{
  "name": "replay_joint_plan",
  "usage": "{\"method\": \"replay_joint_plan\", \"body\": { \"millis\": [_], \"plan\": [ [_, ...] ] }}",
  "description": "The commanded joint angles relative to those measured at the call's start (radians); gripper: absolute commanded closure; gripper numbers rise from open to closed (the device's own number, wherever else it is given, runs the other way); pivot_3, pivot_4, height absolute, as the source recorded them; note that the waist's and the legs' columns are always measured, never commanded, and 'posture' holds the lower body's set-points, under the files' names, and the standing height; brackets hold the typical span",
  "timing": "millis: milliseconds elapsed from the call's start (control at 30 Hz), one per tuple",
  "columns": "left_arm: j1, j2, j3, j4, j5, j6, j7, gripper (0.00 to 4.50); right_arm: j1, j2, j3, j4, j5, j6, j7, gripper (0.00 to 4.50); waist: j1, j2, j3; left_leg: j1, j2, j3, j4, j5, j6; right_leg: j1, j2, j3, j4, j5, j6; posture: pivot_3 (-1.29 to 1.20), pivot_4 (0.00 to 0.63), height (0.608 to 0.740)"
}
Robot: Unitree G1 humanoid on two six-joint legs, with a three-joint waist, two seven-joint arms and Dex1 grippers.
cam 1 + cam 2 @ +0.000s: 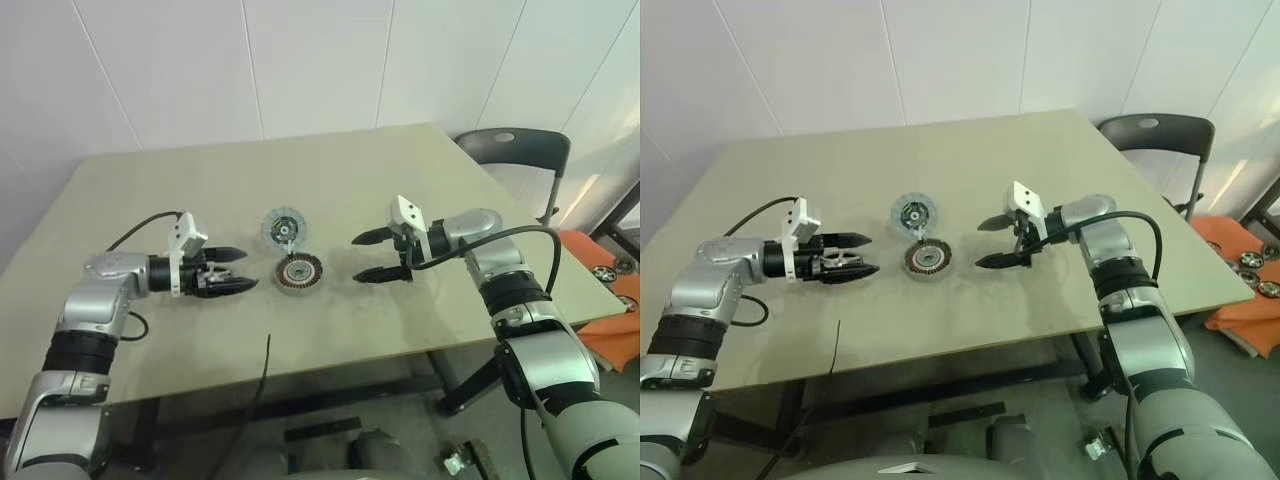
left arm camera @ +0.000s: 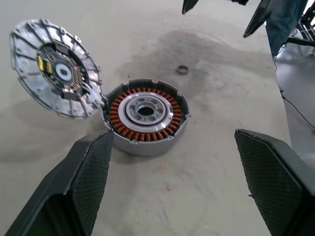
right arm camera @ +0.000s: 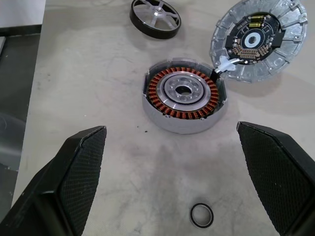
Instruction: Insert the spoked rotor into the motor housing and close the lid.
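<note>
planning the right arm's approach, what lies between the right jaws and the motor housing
One small dark ring lies flat on the table there, apart from the motor housing; otherwise the stretch is bare. The right wrist view shows it.

Even, bright light falls from overhead, and the bench [image 1: 330, 180] carries only soft, faint shadows. The wrist views are sharp in the middle, while the near fingers [image 2: 88, 182] look slightly soft.

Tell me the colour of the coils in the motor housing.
Copper-orange, ringing the motor housing; right wrist view shows it best.
</note>
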Motion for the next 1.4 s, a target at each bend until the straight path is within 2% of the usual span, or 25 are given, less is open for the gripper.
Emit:
{"method": "replay_joint_plan", "body": {
  "millis": [33,467,800,1400],
  "plan": [
    [0.021,0.031,0.049,-0.065,-0.025,0.01,0.016,0.32,-0.061,0.026,0.006,0.016,0.011,-0.022,0.007,0.06,-0.001,0.0,0.0,0.0,0.0,0.0,0.0,0.0,0.0,0.0,0.0,0.0,0.0,0.0,0.0,0.0,0.0,0.74],
    [0.21,0.09,0.168,-0.237,-0.085,0.057,0.098,0.32,-0.173,0.115,0.026,0.21,-0.016,-0.137,0.012,0.06,-0.001,0.0,0.0,0.0,0.0,0.0,-0.001,0.0,0.0,0.0,-0.001,0.0,0.0,0.0,0.0,0.0,0.0,0.74],
    [0.346,0.097,0.245,-0.369,-0.129,0.096,0.176,0.32,-0.21,0.167,0.021,0.317,-0.039,-0.204,0.033,0.06,0.0,0.0,0.0,0.0,0.0,0.0,-0.001,0.0,0.0,-0.001,-0.001,0.0,0.0,0.0,0.0,0.0,0.0,0.74],
    [0.302,0.101,0.225,-0.353,-0.137,0.1,0.189,0.32,-0.235,0.163,0.005,0.346,-0.04,-0.223,0.027,0.06,-0.002,0.0,0.0,0.0,0.0,0.0,-0.001,0.0,0.0,-0.001,-0.001,0.0,0.0,0.0,0.0,0.0,0.0,0.74]
  ]
}}
